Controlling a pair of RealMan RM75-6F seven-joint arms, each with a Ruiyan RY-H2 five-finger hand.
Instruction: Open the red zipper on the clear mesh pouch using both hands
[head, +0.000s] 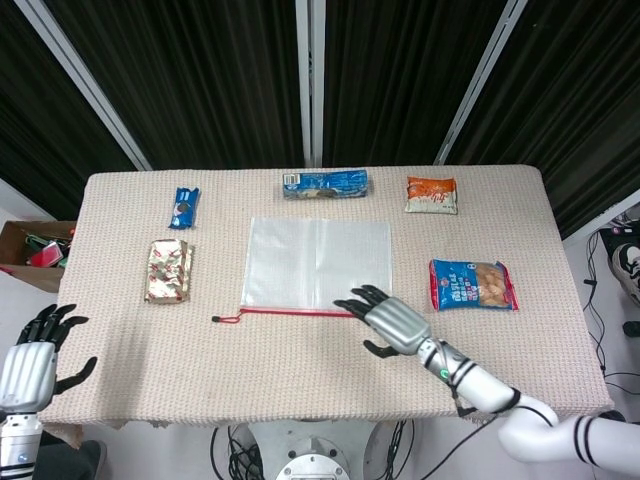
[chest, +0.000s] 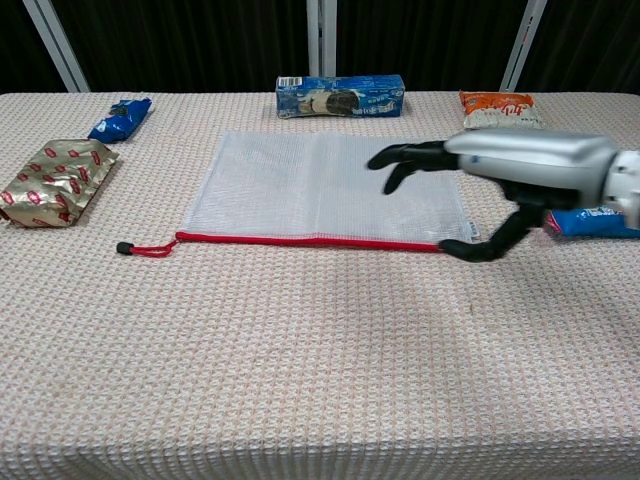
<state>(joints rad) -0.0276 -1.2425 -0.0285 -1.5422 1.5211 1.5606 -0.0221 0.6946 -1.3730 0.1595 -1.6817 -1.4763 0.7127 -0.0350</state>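
The table (head: 300, 370) carries the pouch (head: 318, 262), lying flat under the right hand's fingertips. The right hand (head: 390, 322) hovers with fingers spread, empty, over the zipper's (head: 300, 311) right end. The left hand (head: 32, 355) is off the table's corner, open-fingered, empty.

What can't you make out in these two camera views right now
- Right end of the red zipper: in both views the right hand covers that corner of the clear mesh pouch; contact cannot be judged.
- Left hand: seen only in the head view at the table's edge; absent from the chest view.
- Blue snack bag: partly hidden by the right hand in the chest view.
- Print on the blue box: too small.
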